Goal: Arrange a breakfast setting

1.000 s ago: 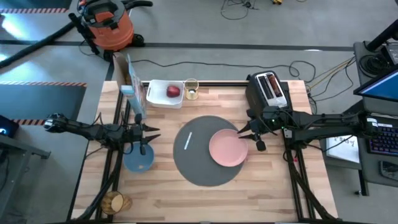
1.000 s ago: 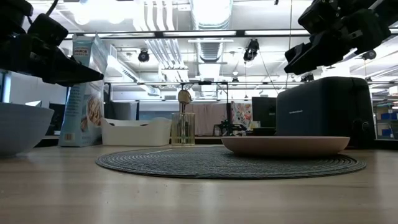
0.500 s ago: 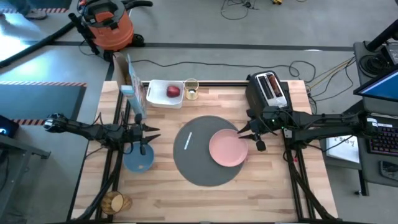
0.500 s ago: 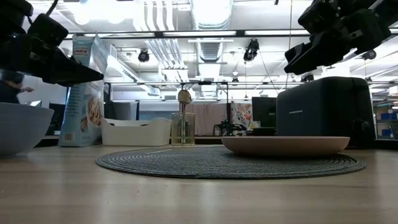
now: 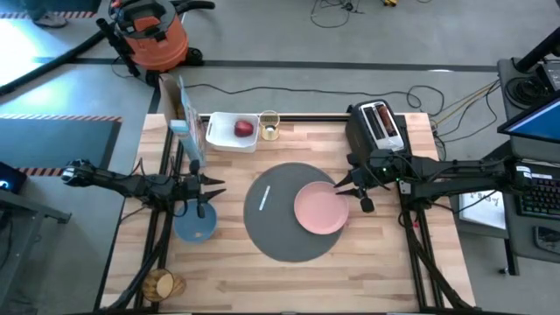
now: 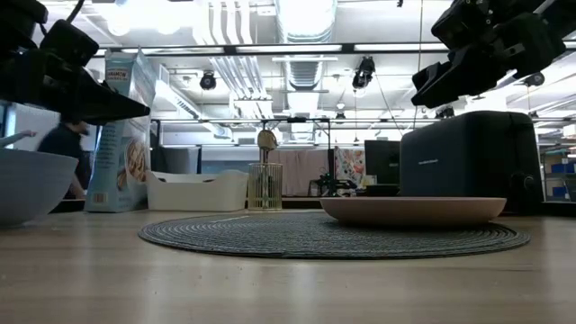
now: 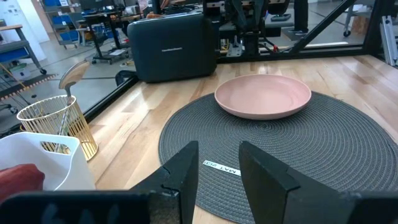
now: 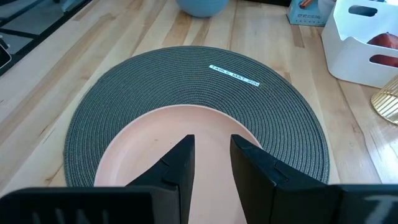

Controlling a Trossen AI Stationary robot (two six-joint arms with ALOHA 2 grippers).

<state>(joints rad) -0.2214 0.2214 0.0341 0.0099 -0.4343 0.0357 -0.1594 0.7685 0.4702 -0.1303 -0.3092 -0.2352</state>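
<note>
Both grippers hang slightly open, holding nothing. Right gripper [image 5: 339,194] hovers over the plate [image 5: 320,209] on the mat [image 5: 276,232]; left gripper [image 5: 216,187] hovers just above the bowl [image 5: 194,222].

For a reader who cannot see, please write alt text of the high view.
A pink plate lies on the right part of a round grey mat on a wooden table. The left gripper hovers above a blue bowl; the right gripper hovers at the plate's rim.
</note>
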